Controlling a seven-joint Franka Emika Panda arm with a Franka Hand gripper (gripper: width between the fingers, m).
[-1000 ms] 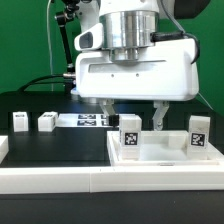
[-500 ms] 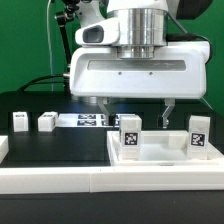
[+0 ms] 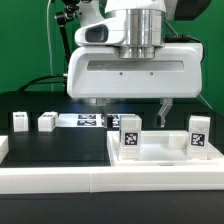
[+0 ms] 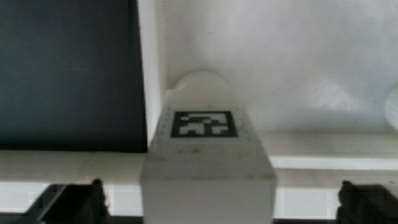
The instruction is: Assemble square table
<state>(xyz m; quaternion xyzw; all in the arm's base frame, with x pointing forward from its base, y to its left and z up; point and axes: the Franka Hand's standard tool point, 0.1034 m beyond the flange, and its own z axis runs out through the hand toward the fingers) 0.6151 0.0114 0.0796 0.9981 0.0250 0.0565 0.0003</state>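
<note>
The white square tabletop (image 3: 150, 155) lies at the exterior view's lower right, and shows under the wrist camera as a white surface (image 4: 311, 80). Two white tagged legs stand on it, one to the left (image 3: 130, 133) and one to the right (image 3: 198, 134). Two more legs (image 3: 19, 121) (image 3: 47, 121) lie on the black table at the left. My gripper (image 3: 136, 110) hangs open just above the left leg on the tabletop. In the wrist view that leg (image 4: 205, 125) sits between the two dark fingers (image 4: 80, 200), with a gap on each side, and my gripper (image 4: 217, 205) touches nothing.
The marker board (image 3: 90, 121) lies flat on the black table behind the tabletop. A long low white border wall (image 3: 55, 178) runs along the front. A green backdrop and black cables (image 3: 55, 60) are behind the arm.
The gripper body has turned in the exterior view, staying in place over the leg. The jaws stay wide and the legs have not moved.
</note>
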